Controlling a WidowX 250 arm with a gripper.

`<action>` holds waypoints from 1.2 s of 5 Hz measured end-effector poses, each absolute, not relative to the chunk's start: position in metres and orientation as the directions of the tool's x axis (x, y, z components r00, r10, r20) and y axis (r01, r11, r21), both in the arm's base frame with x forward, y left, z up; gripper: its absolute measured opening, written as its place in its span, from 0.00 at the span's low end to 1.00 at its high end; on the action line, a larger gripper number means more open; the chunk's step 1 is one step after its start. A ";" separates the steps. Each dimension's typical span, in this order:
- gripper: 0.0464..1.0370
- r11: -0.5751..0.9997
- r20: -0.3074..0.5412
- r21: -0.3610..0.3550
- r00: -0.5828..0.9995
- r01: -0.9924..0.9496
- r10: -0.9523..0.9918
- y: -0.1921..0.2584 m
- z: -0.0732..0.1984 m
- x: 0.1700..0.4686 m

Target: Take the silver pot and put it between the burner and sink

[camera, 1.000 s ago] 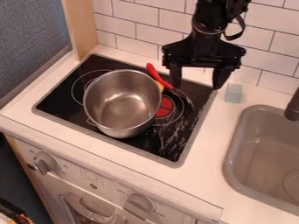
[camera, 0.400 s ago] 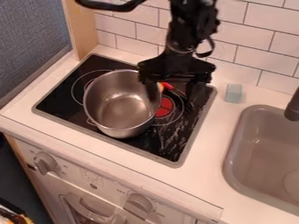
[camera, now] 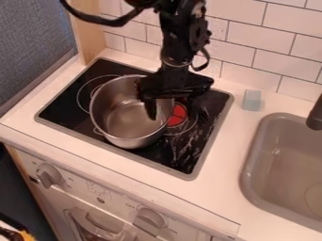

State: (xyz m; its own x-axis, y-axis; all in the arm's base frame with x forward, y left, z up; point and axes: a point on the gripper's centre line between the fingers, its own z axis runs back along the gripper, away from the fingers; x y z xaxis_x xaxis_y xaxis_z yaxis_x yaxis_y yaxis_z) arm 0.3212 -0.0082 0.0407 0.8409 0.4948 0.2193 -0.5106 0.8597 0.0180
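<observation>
The silver pot (camera: 118, 124) is seated on the black stovetop (camera: 182, 153), its rim partly hidden by the gripper (camera: 171, 112), whose jaws are spread, 1 inside the pot, 1 hard to make out.

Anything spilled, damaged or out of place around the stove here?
Whitish streaks mark the right side of the black cooktop, perhaps smears or scratches, though reflections are possible. The silver pot sits upright, off-centre from the red burner. Nothing else stands out.
</observation>
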 end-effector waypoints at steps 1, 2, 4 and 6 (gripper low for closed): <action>0.60 0.850 0.227 0.056 0.836 -0.523 0.499 -0.003 0.037 0.320; 0.32 0.855 0.220 0.076 0.845 -0.513 0.487 -0.006 0.034 0.321; 0.04 0.860 0.216 0.087 0.852 -0.503 0.477 -0.010 0.033 0.321; 0.04 0.862 0.213 0.099 0.857 -0.497 0.469 -0.012 0.034 0.319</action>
State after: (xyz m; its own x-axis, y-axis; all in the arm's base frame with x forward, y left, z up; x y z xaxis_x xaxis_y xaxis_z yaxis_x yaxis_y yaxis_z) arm 0.3191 -0.0125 0.0338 0.8569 0.4692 0.2135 -0.4967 0.8623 0.0985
